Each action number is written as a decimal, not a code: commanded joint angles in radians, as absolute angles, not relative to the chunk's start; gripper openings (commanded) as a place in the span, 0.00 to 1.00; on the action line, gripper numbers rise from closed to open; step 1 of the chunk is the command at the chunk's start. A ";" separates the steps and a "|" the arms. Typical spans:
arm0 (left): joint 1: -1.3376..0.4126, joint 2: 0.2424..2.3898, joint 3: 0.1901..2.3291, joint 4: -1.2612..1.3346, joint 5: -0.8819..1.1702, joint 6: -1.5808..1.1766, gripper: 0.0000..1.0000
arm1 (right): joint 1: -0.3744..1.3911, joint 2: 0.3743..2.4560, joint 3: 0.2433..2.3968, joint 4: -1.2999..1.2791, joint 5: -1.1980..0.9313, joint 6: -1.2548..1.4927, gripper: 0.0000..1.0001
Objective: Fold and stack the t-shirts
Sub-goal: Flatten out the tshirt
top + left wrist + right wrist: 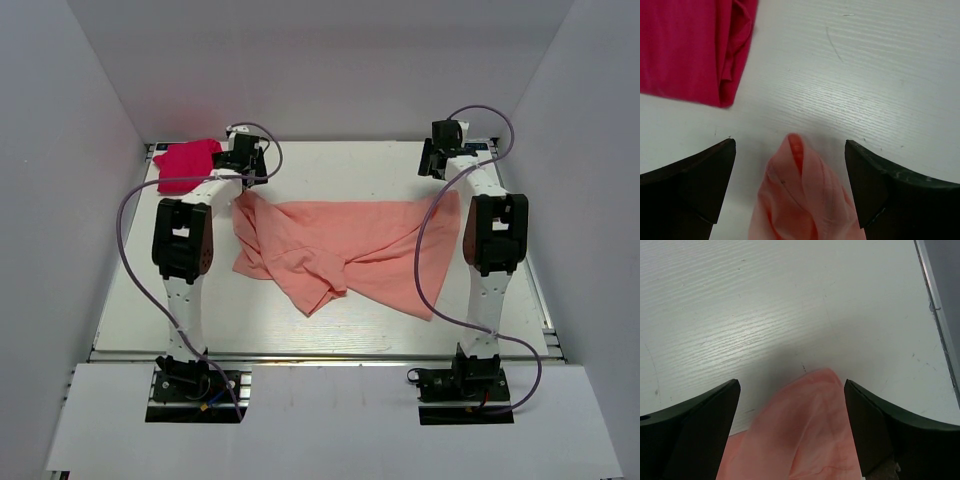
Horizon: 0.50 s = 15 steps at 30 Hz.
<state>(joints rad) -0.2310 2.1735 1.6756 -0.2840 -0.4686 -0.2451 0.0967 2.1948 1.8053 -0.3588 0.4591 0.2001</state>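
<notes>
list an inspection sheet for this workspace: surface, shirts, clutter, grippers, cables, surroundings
surface: white wood-grain table top, a few faint scuffs
job's things: salmon pink cotton t-shirt lies crumpled and twisted mid-table, not folded; magenta-red folded t-shirt bundle sits at the far left corner, not stacked with it
clutter: nothing seen
grippers: left gripper open, a pink shirt corner between its fingers, not pinched; right gripper open, likewise
cables: purple-grey cables loop beside each arm; the right one crosses the pink shirt's right edge in the top view
surroundings: white walls on three sides; metal rail along the table's right edge
</notes>
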 commanded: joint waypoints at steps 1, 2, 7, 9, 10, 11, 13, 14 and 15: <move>-0.227 2.099 1.750 -0.388 -0.407 -0.241 1.00 | 0.081 2.152 1.852 -0.411 0.480 0.227 0.90; -0.227 2.074 1.750 -0.415 -0.407 -0.241 1.00 | 0.081 2.126 1.844 -0.425 0.482 0.229 0.90; -0.267 1.857 1.566 -0.476 -0.281 -0.229 1.00 | 0.072 1.968 1.694 -0.455 0.439 0.261 0.90; -0.276 1.725 1.391 -0.408 -0.152 -0.219 1.00 | 0.068 1.925 1.617 -0.494 0.428 0.299 0.90; -0.291 1.683 1.335 -0.382 -0.115 -0.219 1.00 | 0.069 1.895 1.596 -0.502 0.422 0.314 0.90; -0.314 1.648 1.287 -0.350 -0.053 -0.219 1.00 | 0.063 1.882 1.574 -0.505 0.422 0.327 0.90; -0.348 1.597 1.192 -0.350 -0.020 -0.233 1.00 | 0.057 1.840 1.493 -0.515 0.401 0.357 0.90; -0.398 1.565 1.166 -0.360 0.017 -0.233 1.00 | 0.054 1.813 1.474 -0.515 0.391 0.365 0.90; -0.431 1.554 1.140 -0.371 0.028 -0.244 1.00 | 0.048 1.800 1.419 -0.517 0.387 0.371 0.90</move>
